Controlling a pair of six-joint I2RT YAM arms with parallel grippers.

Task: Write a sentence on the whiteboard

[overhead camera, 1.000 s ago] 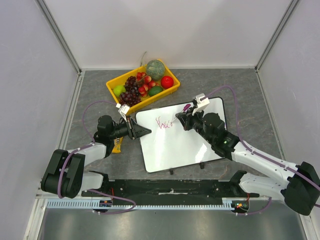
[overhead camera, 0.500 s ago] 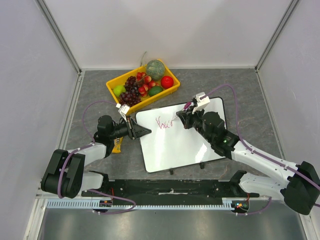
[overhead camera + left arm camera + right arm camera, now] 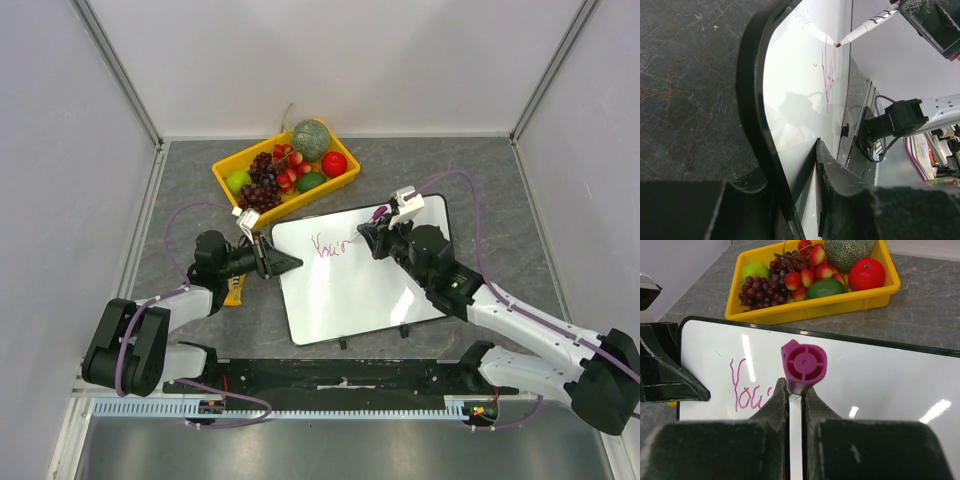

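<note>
The whiteboard [image 3: 350, 290] is held tilted mid-table with magenta writing "You" [image 3: 328, 246] near its far left corner. My left gripper [image 3: 290, 262] is shut on the board's left edge; in the left wrist view its jaws [image 3: 790, 165] clamp the black rim of the whiteboard [image 3: 795, 100]. My right gripper [image 3: 368, 232] is shut on a marker [image 3: 376, 212] with a magenta end. The right wrist view shows the marker [image 3: 804, 367] upright between the fingers [image 3: 777, 400], over the whiteboard [image 3: 880, 375]. The marker [image 3: 865, 30] tip meets its reflection on the board, just right of the writing [image 3: 829, 80].
A yellow tray [image 3: 225, 172] of fruit stands just beyond the board's far left corner, also the yellow tray [image 3: 840, 302] in the right wrist view. A small yellow item [image 3: 234, 290] lies under my left arm. Two black clips [image 3: 343, 343] sit on the board's near edge. Enclosure walls surround the table.
My right gripper with the marker has shifted slightly to the right along the line of writing. The left gripper and the board have not moved.
</note>
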